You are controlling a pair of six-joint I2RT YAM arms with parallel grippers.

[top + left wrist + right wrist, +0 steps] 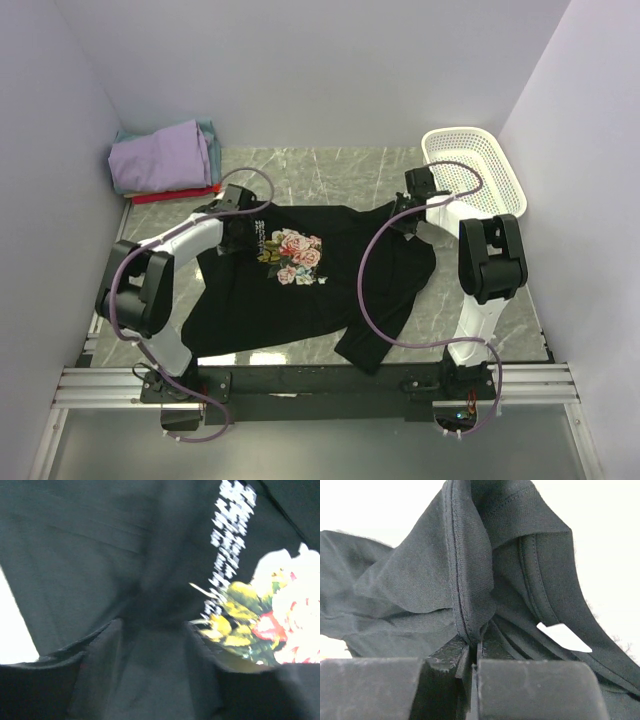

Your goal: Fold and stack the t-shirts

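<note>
Grey marbled table [330, 165] is filling the floor of a pale lavender booth, and a black t-shirt [300, 300] is lying spread across its middle, chest up, with a rose print [298, 256] showing. One sleeve is trailing toward five o'clock, its end running over the dark rail at the table's near edge. At ten o'clock, in the far corner, folded t-shirts [165, 158] are sitting in a pile: lavender on top, teal and red only peeking out as thin edges.

A white mesh basket [475, 170] is standing at two o'clock, partly behind the right arm.

The right gripper [404, 213] is working at the shirt's two o'clock corner; its wrist view is showing a stitched seam nipped tight between the closed fingers, cloth tenting up from them.

The left gripper [238, 232] is moving just above the shirt at nine o'clock of the print. Its own camera is blurred, black fingers melting into black cloth, but that claw is spread, not gripping a fold.
</note>
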